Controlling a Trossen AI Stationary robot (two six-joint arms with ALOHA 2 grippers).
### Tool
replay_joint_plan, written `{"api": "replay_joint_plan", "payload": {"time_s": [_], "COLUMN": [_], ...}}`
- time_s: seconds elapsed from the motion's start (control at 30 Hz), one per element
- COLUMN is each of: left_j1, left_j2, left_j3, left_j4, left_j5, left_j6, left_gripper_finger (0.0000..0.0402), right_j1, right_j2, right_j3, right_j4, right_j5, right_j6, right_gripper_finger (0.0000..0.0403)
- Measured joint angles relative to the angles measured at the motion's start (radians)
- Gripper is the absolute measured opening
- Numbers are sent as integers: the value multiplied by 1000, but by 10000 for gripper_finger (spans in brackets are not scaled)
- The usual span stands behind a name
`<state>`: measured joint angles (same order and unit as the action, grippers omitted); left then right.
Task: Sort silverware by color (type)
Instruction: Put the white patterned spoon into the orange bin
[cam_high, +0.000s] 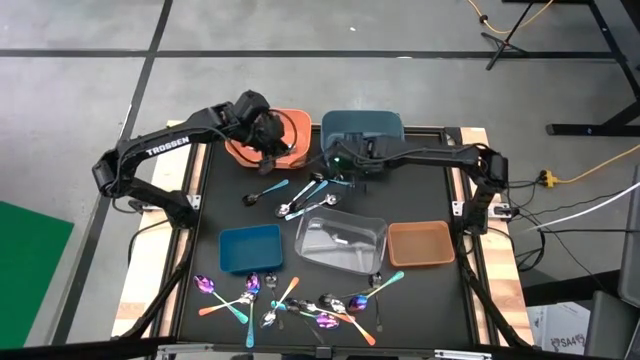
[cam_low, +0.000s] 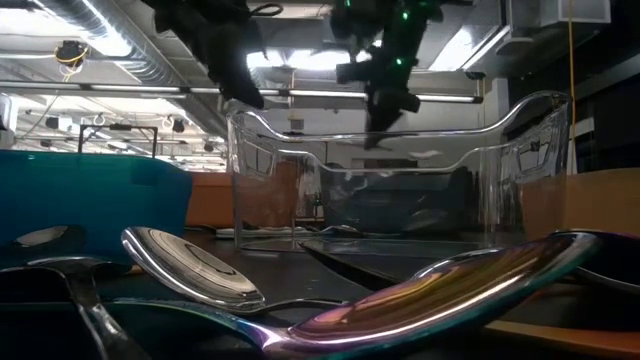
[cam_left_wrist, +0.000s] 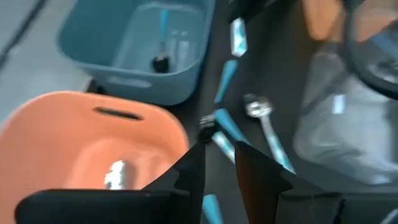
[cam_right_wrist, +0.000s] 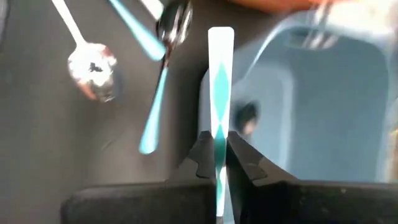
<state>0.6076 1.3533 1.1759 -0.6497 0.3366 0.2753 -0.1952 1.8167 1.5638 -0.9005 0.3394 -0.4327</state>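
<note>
Silverware lies in two groups. Some teal-handled and silver pieces (cam_high: 300, 200) are mid-table, and a mixed pile (cam_high: 300, 305) lies along the near edge. My right gripper (cam_high: 338, 170) hangs beside the near left corner of the blue-grey bin (cam_high: 375, 122), shut on a white-and-teal patterned handle (cam_right_wrist: 221, 74). My left gripper (cam_high: 268, 140) hovers over the near rim of the orange bin (cam_high: 300, 120). Its fingers (cam_left_wrist: 199, 168) stand a narrow gap apart, and only table and a bit of teal show through the gap. Teal-handled pieces (cam_left_wrist: 224, 134) lie just beyond them. My right gripper pinches the patterned handle (cam_right_wrist: 220, 134) between its two fingers, slanting down from above. The handle runs along the fingers and sticks out past their tips to its free end (cam_right_wrist: 221, 34). The rest is hidden under the gripper. The piece is lifted clear of the table.
A blue bin (cam_high: 250, 248), a clear bin (cam_high: 340, 240) and a brown bin (cam_high: 420, 243) stand in a row toward the near side. The orange bin holds a silver piece (cam_left_wrist: 115, 174). The blue-grey bin holds teal-handled ones (cam_left_wrist: 165, 37). The row of bins lies between the two silverware groups.
</note>
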Motion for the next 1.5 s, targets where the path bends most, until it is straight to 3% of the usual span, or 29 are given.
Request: {"api": "replay_joint_plan", "payload": {"time_s": [0.2,0.5,0.9,1.17,1.5], "left_j1": [1,1,-46,-123,-185], "left_j2": [0,1,1,1,1], "left_j3": [0,0,0,0,0], "left_j4": [32,65,69,69,80], "left_j5": [225,254,236,99,22], "left_j6": [-89,-335,-657,-692,-694], "left_gripper_finger": [81,81,81,81,81], "right_j1": [65,126,123,123,123], "right_j2": [0,0,-1,-1,-1], "right_j3": [10,10,10,10,10], "right_j4": [150,327,387,413,439], "right_j5": [63,64,61,42,8], "right_j6": [-224,-429,-553,-571,-572], "right_gripper_finger": [1,1,1,1,1]}}
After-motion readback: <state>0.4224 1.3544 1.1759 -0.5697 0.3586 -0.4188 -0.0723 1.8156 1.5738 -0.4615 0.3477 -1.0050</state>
